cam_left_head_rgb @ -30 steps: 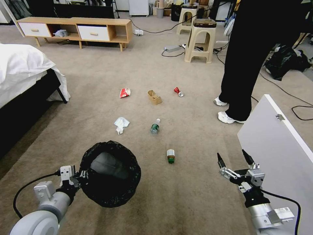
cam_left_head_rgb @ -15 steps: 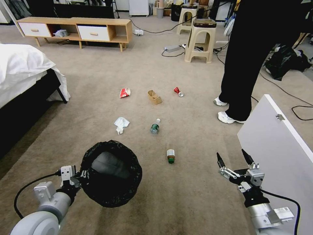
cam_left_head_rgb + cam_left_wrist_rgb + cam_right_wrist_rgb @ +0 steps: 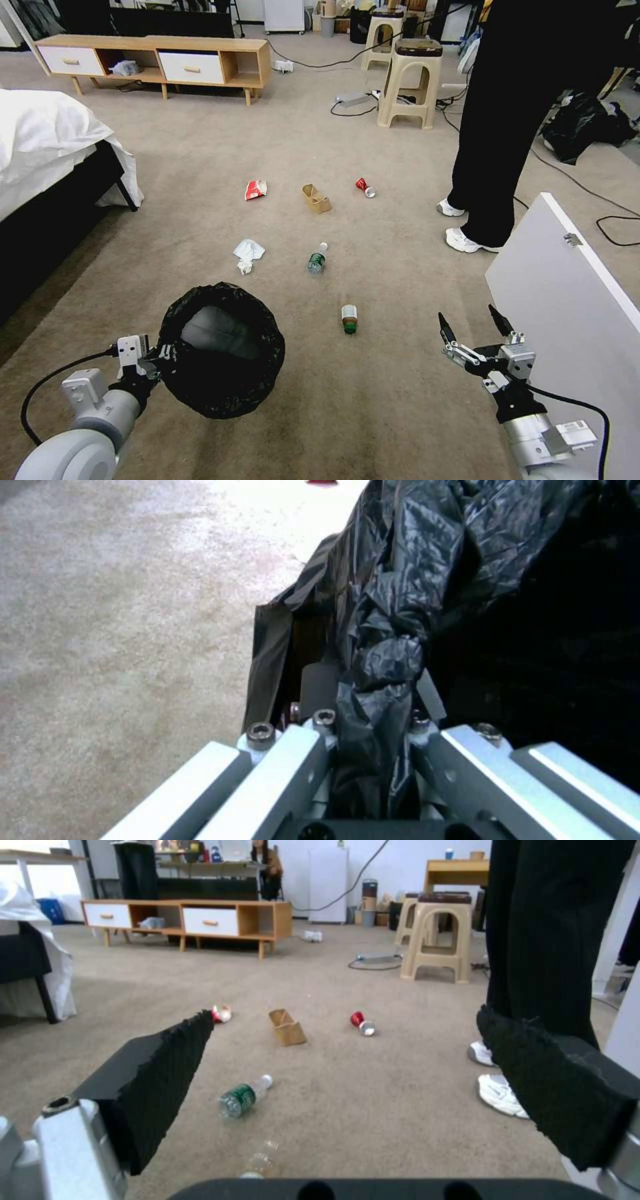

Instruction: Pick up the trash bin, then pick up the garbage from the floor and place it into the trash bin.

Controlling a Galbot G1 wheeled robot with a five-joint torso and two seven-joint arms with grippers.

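Head view shows the trash bin [image 3: 220, 347] at about 7 o'clock of the picture, carried by the left gripper [image 3: 155, 357], whose jaws are closed on the black bag folded over the rim at the bin's 9 o'clock side. In the left wrist view the crinkled plastic is bunched between the fingers [image 3: 320, 680], so the hold looks to be on the rim and liner together; the film is thin and slippery, and I judge it could slide if the bin tilts. The bin itself seems light and stiff. The right gripper [image 3: 470, 327] hangs at about 4 o'clock with its jaws spread wide and nothing in them. The garbage lies on the carpet [image 3: 400, 267]: the nearest bottle [image 3: 349, 318] at 9 o'clock from the right gripper, a second bottle [image 3: 317, 259] beyond it, white tissues [image 3: 247, 255], a red-white wrapper [image 3: 255, 190], a brown paper box [image 3: 316, 198] and a crushed red can [image 3: 364, 187]. The bottle is round and smooth and may roll; across its middle is probably the best grip.
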